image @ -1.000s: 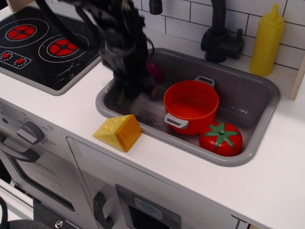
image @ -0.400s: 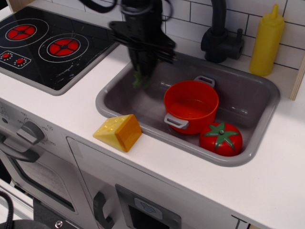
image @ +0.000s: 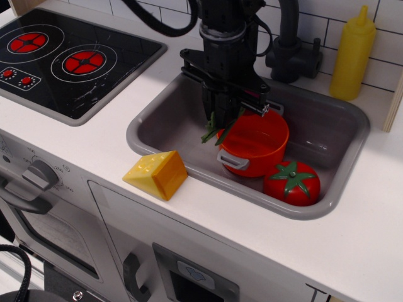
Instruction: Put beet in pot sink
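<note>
My black gripper (image: 225,116) hangs over the left rim of the orange-red pot (image: 255,143), which stands in the grey sink (image: 157,126). It is shut on the beet. Only the beet's dark-green leaves (image: 213,132) show, dangling below the fingers at the pot's left edge. The magenta bulb is hidden by the gripper.
A red tomato (image: 291,182) lies in the sink right of the pot. A yellow cheese wedge (image: 157,174) sits on the counter at the sink's front left rim. A black faucet (image: 291,47) and yellow bottle (image: 352,55) stand behind the sink. The stove (image: 63,60) is at left.
The gripper has lifted out of the sink's left end with the beet and moved right, now reaching the pot's left rim.
</note>
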`<state>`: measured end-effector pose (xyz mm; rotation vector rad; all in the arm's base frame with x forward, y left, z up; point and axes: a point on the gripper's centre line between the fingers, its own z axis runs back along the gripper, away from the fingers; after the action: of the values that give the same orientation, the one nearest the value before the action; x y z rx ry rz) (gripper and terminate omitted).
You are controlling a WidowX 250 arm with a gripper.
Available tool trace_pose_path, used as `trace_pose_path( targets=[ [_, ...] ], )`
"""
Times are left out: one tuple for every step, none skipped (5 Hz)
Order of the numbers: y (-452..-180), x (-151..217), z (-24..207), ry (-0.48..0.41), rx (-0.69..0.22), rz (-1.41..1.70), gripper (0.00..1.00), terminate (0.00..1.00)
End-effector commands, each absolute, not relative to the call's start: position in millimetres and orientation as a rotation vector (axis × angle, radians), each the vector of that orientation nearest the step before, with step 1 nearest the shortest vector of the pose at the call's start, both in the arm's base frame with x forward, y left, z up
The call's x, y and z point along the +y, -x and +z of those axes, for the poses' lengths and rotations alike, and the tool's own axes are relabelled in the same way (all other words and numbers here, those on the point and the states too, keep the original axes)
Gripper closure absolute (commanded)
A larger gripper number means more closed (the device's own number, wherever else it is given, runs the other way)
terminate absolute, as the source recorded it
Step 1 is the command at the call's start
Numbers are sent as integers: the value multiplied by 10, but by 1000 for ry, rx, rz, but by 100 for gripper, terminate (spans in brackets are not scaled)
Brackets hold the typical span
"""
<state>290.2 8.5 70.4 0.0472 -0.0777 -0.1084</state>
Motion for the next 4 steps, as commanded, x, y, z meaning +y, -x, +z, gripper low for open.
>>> trace_pose_path(
  targets=[
    [-3072,84,903,-39,-118,-81,0,0],
    [-3164,66,998,-14,-141,-27,0,0],
    [-3182,65,1117,-5,-231,9,0,0],
    [-3223,106,1277,49,-290,27,0,0]
  ],
)
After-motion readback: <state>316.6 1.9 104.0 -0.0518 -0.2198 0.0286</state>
